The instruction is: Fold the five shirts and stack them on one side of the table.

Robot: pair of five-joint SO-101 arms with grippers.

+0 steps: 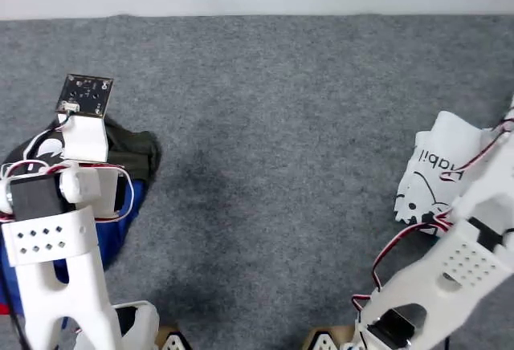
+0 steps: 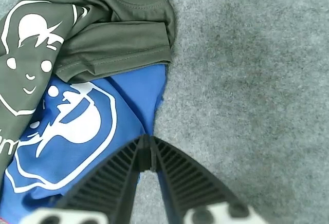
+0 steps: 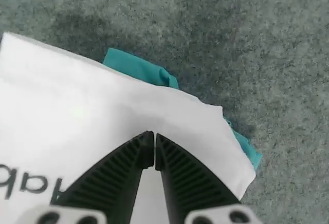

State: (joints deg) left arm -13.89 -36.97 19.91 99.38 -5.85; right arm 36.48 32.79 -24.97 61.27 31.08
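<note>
Both pressed together, the left end effector (image 2: 147, 144) and right end effector (image 3: 154, 141) hang over blue shirt (image 2: 131, 111) and white shirt (image 3: 77, 116); dipping lower could snag either

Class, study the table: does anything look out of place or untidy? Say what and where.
The dark green shirt lies rumpled, askew over the blue shirt, and a teal shirt pokes out from under the white shirt on the opposite side of the table.

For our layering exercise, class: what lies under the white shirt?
Teal cloth peeks out from under the white shirt at two spots along its edge. The rest is covered, so its shape and anything else beneath stay hidden.
</note>
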